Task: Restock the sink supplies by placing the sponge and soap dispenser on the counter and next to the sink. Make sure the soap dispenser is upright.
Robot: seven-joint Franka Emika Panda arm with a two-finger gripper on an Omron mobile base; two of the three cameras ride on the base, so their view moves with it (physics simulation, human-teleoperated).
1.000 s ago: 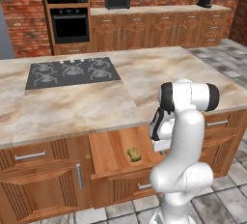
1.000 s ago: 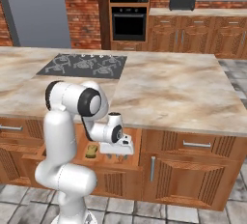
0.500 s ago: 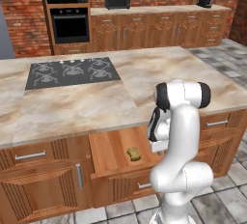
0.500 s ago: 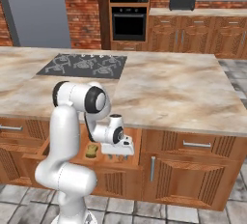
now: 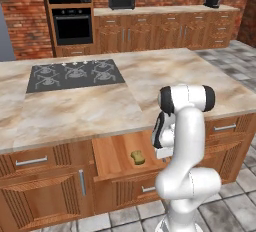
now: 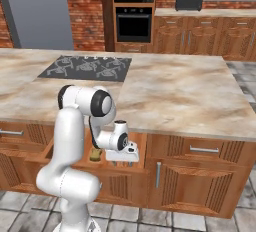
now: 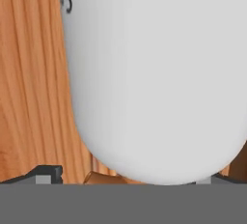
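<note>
Your sponge [image 5: 137, 157] lies on the wooden floor of an open drawer [image 5: 115, 151] under the island's marbled top; in the right base view you see it [image 6: 95, 154] just past the arm's lower link, near the drawer's left part. The soap dispenser [image 7: 159, 73] is right under the hand camera: a pale, rounded white-grey body takes most of that picture, with wood grain behind it and a bit of dark lettering at its upper left edge. You cannot tell from these pictures whether it stands or lies.

The gripper [image 6: 122, 162] hangs low over the drawer's right side, at the end of the folded white forearm. Its 2 tips sit at the hand view's bottom corners, 1 on each side of the bottle, but you cannot tell whether they press it or stand off it.

Further out, the island top carries a black hob [image 5: 75, 74]. Behind it stand a brick wall, a built-in oven [image 5: 72, 23] and a long wooden cabinet run.
</note>
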